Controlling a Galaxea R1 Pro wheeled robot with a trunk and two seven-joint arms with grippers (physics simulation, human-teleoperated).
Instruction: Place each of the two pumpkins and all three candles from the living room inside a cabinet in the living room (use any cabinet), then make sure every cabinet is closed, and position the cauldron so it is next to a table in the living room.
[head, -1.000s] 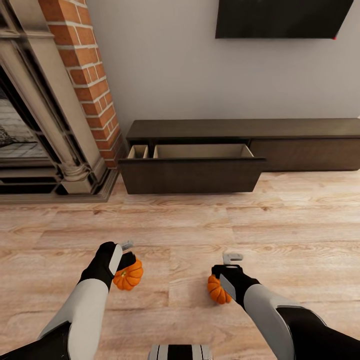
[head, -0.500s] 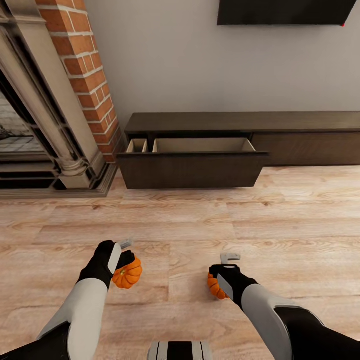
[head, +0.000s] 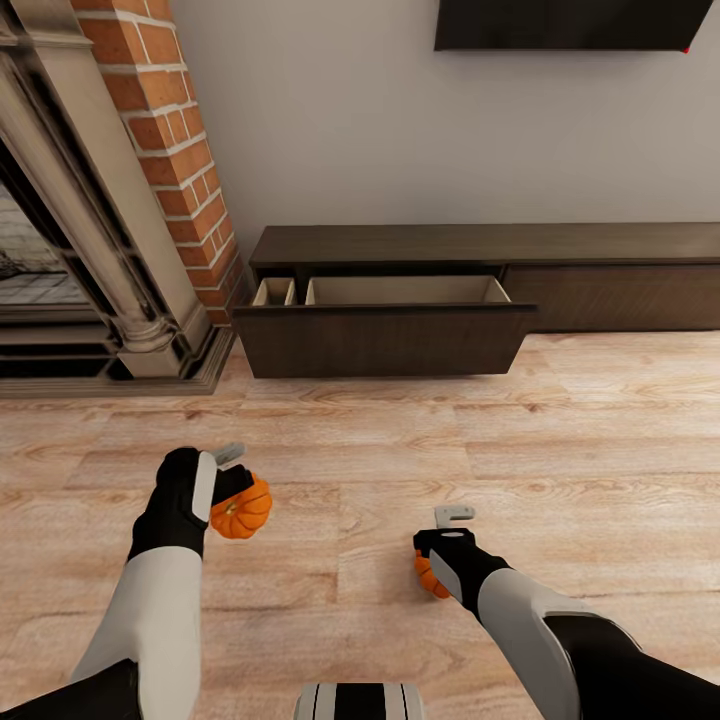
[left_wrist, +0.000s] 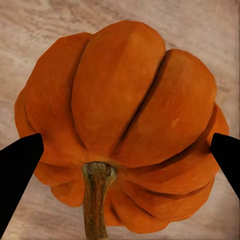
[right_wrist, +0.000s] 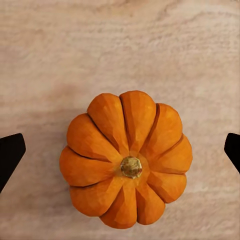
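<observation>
Orange against pale wood: two ribbed pumpkins sit in front of the robot, one at each gripper. The left gripper (head: 232, 478) is closed on the left pumpkin (head: 241, 508), held clear of the plank floor (head: 560, 430); in the left wrist view that pumpkin (left_wrist: 125, 130) lies tilted, its brown stem pointing toward the camera, with the two dark fingertips (left_wrist: 20, 165) pressed against its opposite sides. The right gripper (head: 445, 540) hangs over the right pumpkin (head: 427, 573), which is partly hidden behind the black wrist in the head view. In the right wrist view this pumpkin (right_wrist: 126, 158) appears from straight above, stem up, and the fingertips (right_wrist: 10, 152) stand wide apart at the edges of the picture, well clear of its ribs, so the jaws are spread and grip nothing; whether it rests on the floor cannot be told. Farther off, against the grey wall, runs the long dark-brown cabinet (head: 560, 245); its left drawer (head: 385, 340) is pulled out, showing pale tan compartments inside. To the far left stands a brick column (head: 170, 150) beside the grey fireplace surround (head: 90, 250), and a dark screen (head: 570, 22) hangs on the wall above the cabinet.
</observation>
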